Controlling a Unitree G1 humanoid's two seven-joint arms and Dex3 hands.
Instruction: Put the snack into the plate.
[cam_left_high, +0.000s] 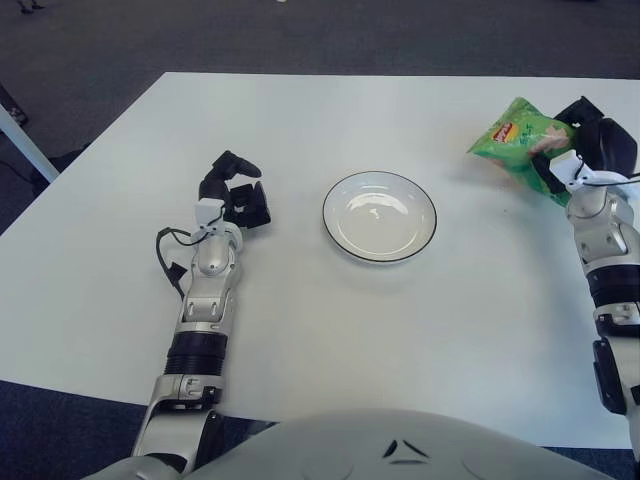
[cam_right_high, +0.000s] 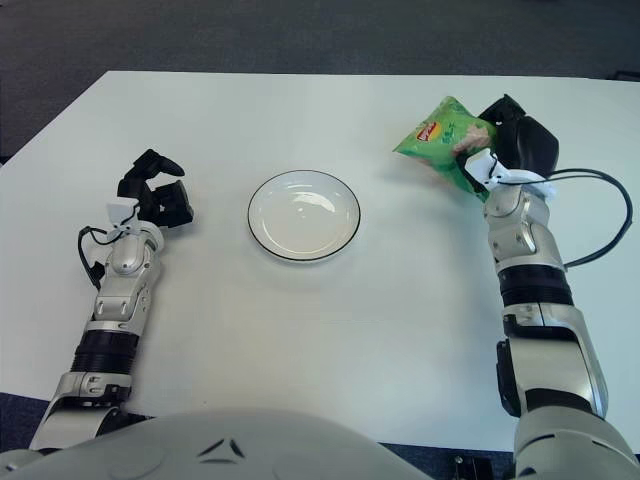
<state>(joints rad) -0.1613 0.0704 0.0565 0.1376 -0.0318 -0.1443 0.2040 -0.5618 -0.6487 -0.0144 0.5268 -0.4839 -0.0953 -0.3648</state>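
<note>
My right hand (cam_right_high: 505, 135) is closed on the snack (cam_right_high: 443, 140), a green bag gripped at its right end between my fingers; the bag's free end points left, toward the plate (cam_right_high: 304, 229); it appears lifted off the table (cam_right_high: 330, 330), though whether it is fully clear of the surface cannot be confirmed. The snack sits to the right of the plate and a little farther from me, well apart from it; the plate is empty and stands near the table's centre. My left hand (cam_left_high: 233, 195) shows left of the plate, fingers curled and holding nothing; it has no part in this step.

Step in hand, as I judge it: transport; the grasp is made, the placing is not yet done. The next move calls for carrying the bag left and toward me until it hangs over the plate's centre, then lowering it and opening the fingers; since the bag extends sideways from my grip, the bag rather than my hand should be centred over the plate.
</note>
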